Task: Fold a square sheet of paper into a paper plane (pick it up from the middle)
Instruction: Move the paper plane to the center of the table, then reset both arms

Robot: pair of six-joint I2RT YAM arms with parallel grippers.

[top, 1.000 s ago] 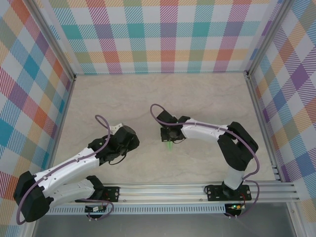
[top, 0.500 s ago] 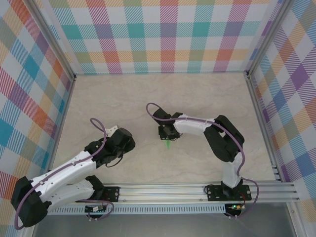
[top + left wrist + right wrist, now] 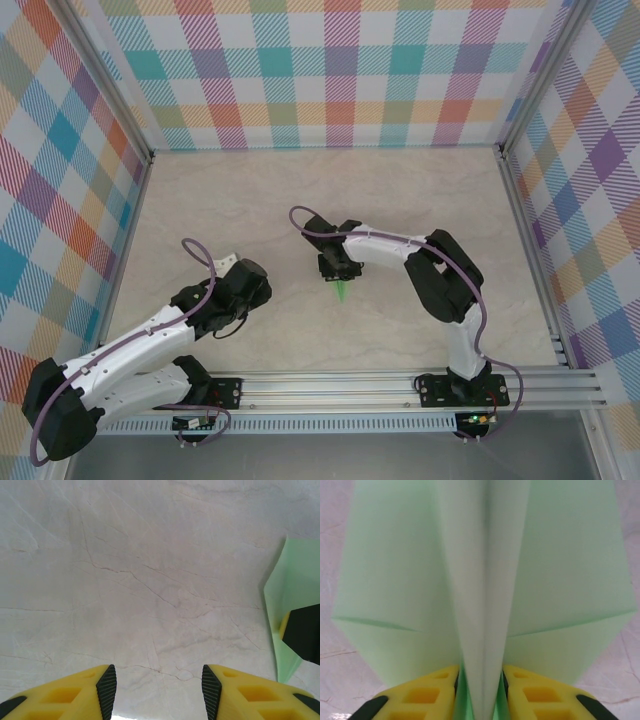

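Note:
The paper plane (image 3: 560,570) is a pale-green folded dart with a raised centre crease and flat wings spread to both sides. It rests on the marble table (image 3: 250,200) near the middle, its green tip (image 3: 342,291) poking out below my right gripper (image 3: 338,270). The right gripper (image 3: 480,692) straddles the centre crease, and slim gaps show between each pad and the fold, so it is open. My left gripper (image 3: 159,690) hovers open over bare table with nothing between its fingers. One wing of the plane (image 3: 292,590) lies to its right.
Checked walls enclose the table on three sides. A metal rail (image 3: 340,385) carrying both arm bases runs along the near edge. Bare marble stretches behind and to the left of the plane.
The right gripper's jaws have parted from the plane's centre crease and its wrist has shifted slightly left. The left arm drew back a little toward the near left, and is still moving.

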